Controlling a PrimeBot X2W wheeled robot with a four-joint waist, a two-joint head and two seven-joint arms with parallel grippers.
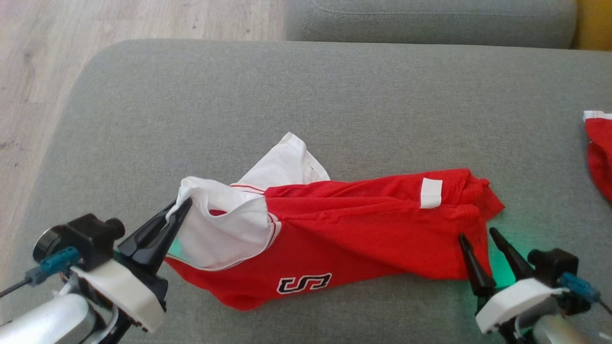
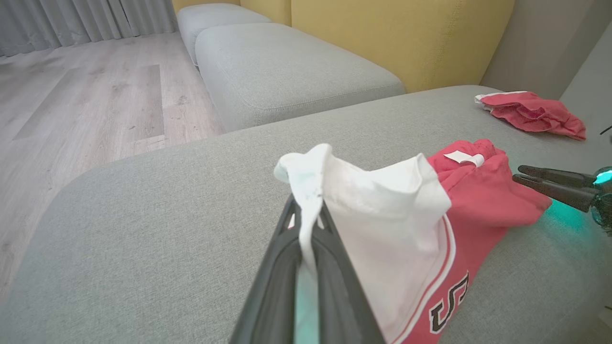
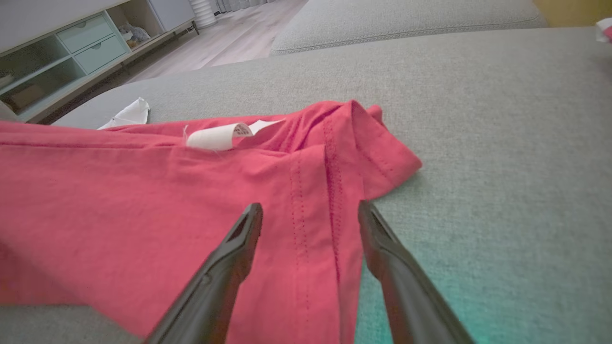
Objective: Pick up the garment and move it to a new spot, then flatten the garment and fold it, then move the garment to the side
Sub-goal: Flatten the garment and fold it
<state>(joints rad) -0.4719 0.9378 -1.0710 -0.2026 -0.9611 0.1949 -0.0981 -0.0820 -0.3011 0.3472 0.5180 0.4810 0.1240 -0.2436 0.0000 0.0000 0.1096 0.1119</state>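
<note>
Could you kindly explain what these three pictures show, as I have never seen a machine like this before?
This is a wheeled robot with two arms. One picture looks down from its head; the other two come from cameras on each wrist. A red and white jersey lies crumpled on a grey sofa cushion. The left gripper has its jaws shut on the jersey's white part, lifting it. The right gripper stands open over the red hem. A second red garment lies further off.

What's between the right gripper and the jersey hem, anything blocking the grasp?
Nothing visible. The right gripper is open, fingers straddling the stitched hem of the red jersey on the grey cushion. The left gripper is shut on the jersey's white sleeve. The second red garment lies well clear.
</note>
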